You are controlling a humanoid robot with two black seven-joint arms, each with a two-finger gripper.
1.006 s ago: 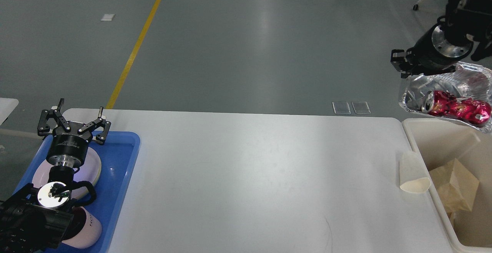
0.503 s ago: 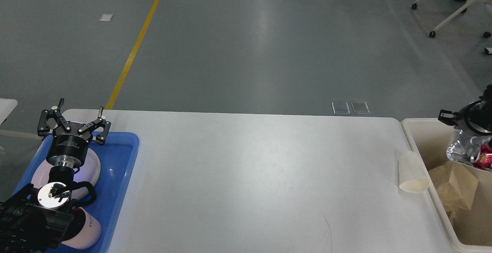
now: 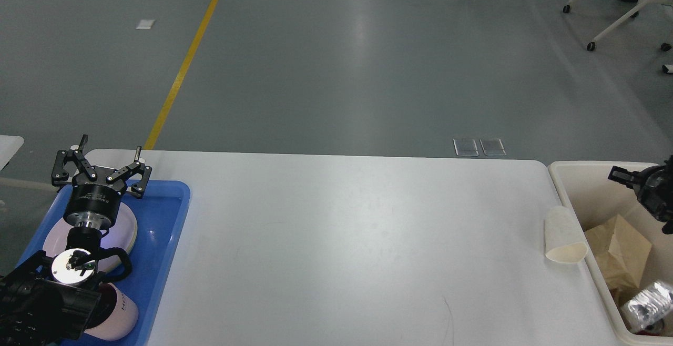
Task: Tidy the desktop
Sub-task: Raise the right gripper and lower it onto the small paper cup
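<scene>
The white desktop (image 3: 342, 241) fills the lower view. A cream paper cup (image 3: 565, 235) lies on its side at its right edge, next to the cream bin (image 3: 586, 191). My right gripper (image 3: 644, 193) hovers over the bin at the view's right edge, partly cut off, open and holding nothing. A crumpled silver foil bag (image 3: 649, 304) lies inside the bin, beside a brown paper bag (image 3: 618, 251). My left gripper (image 3: 100, 170) is open and empty above the blue tray (image 3: 163, 241) at the left.
The blue tray holds a white plate (image 3: 126, 230) and a white mug (image 3: 121, 312) lying under my left arm. Office chair legs (image 3: 615, 14) stand on the grey floor at the far right. A yellow floor line (image 3: 184, 67) runs beyond the table.
My right gripper came down over the bin with the foil bag and red can, then let go; the bag now lies in the bin. The left arm has not moved.
</scene>
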